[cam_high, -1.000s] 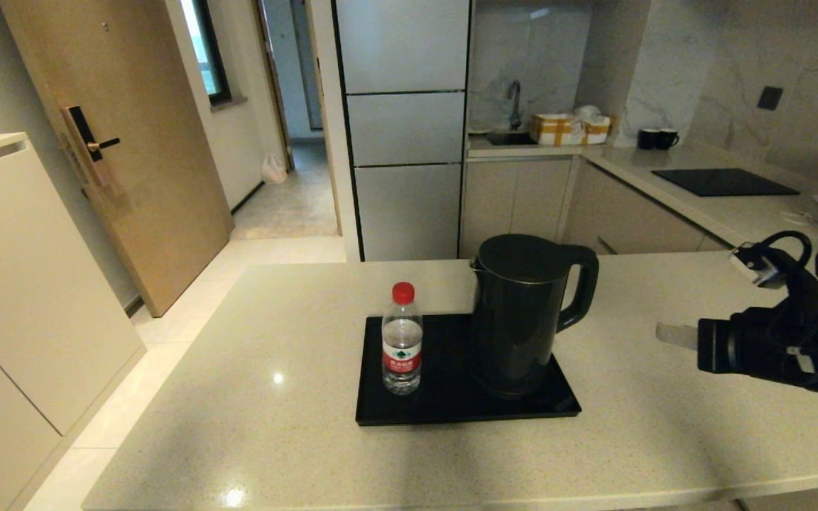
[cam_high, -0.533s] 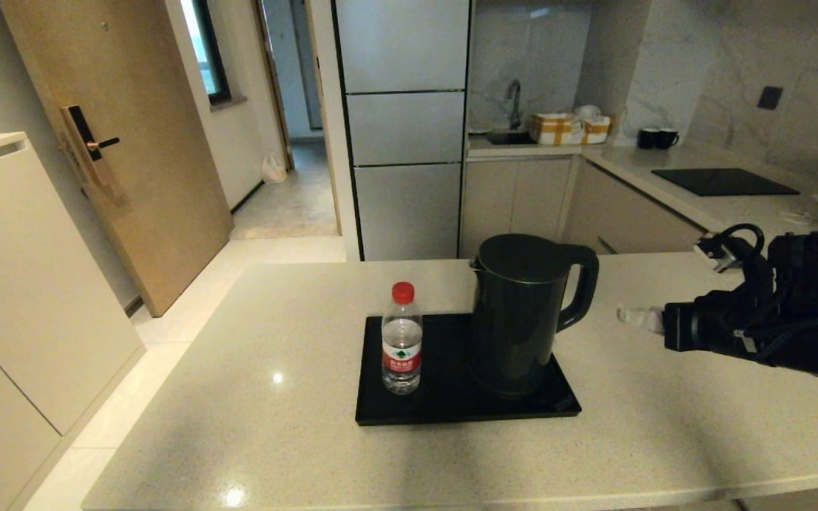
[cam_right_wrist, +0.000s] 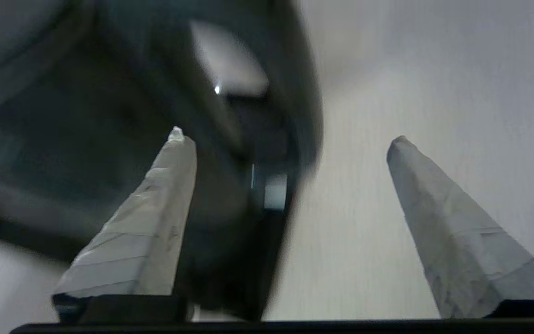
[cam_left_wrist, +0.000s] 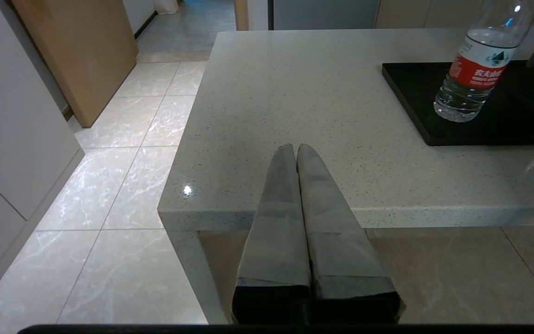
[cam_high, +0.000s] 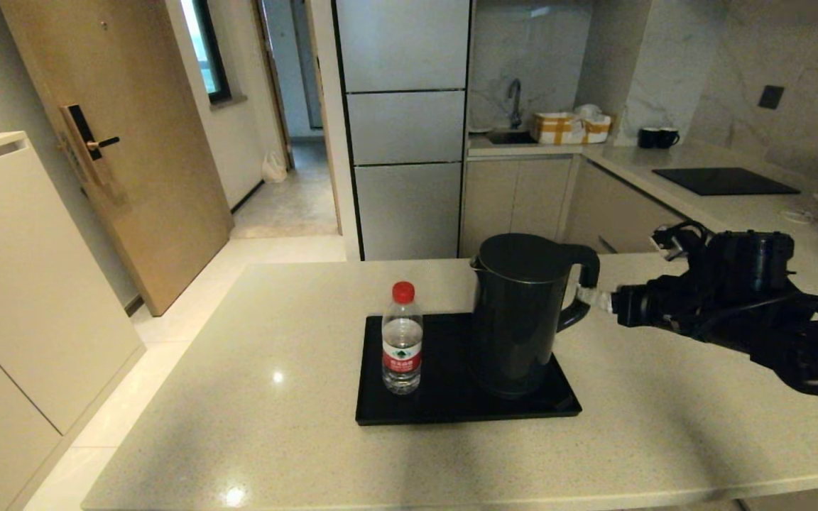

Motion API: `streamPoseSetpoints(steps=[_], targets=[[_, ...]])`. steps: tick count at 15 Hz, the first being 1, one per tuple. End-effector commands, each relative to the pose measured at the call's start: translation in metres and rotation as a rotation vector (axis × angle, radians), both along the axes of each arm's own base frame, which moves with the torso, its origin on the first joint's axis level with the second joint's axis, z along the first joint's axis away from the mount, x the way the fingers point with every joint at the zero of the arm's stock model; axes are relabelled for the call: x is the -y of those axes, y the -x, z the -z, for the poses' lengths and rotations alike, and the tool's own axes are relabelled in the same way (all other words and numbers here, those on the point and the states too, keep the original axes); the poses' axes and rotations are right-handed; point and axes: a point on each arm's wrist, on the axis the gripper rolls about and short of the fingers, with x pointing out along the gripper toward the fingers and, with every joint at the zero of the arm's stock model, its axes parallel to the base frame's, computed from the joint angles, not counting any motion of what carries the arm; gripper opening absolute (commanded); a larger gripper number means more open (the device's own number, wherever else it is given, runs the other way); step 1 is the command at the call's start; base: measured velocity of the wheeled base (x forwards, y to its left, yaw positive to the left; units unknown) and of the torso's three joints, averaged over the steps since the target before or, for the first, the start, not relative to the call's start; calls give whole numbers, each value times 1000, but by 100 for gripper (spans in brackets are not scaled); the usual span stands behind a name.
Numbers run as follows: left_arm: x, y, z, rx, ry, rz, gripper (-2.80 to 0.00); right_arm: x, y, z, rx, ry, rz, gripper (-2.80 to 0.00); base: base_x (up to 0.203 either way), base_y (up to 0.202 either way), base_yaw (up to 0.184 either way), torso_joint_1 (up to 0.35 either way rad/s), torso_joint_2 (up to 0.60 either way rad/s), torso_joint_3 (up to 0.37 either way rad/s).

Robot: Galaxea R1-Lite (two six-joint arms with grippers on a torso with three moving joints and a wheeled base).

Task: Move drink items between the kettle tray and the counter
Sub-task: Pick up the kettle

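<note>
Nearest to us, our left gripper (cam_left_wrist: pixel 297 150) hangs just in front of the desk (cam_high: pixel 253 426) at its near edge, the two fingers pressed together and holding nothing. It is only parked there. On the desk lies the tray (cam_high: pixel 380 411), and on it stand the water bottle (cam_high: pixel 402 348) at the left side and the kettle (cam_high: pixel 519 312) at the right.

In the last second our right gripper (cam_high: pixel 589 296) has come in from the right side of the desk and has now arrived at the kettle handle (cam_high: pixel 583 284). Its fingers (cam_right_wrist: pixel 155 222) are wide apart, one on each side of the handle, but not yet closed. So we judge that the kettle will be lifted off first.

Right of the tray the desk is bare and wide, so there is room to put it down. The far edge is close behind the kettle.
</note>
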Motion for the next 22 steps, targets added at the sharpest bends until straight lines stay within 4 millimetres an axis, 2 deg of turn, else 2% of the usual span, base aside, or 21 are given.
streamPoseSetpoints(steps=[1,3,6,12,22], targets=[[0,0,0,-1,0,-1,-280,-3,-23,20,-18,-15,0,0,0,0,0,0,0,0],[0,0,0,-1,0,-1,-280,-4,-35,24,-6,-23,4,0,0,0,0,0,0,0],[0,0,0,-1,0,-1,-280,-4,-38,25,6,-28,7,0,0,0,0,0,0,0],[0,0,0,-1,0,-1,-280,-12,-48,59,67,-15,40,0,0,0,0,0,0,0],[0,0,0,-1,0,-1,-280,-14,-53,68,102,5,89,0,0,0,0,0,0,0]])
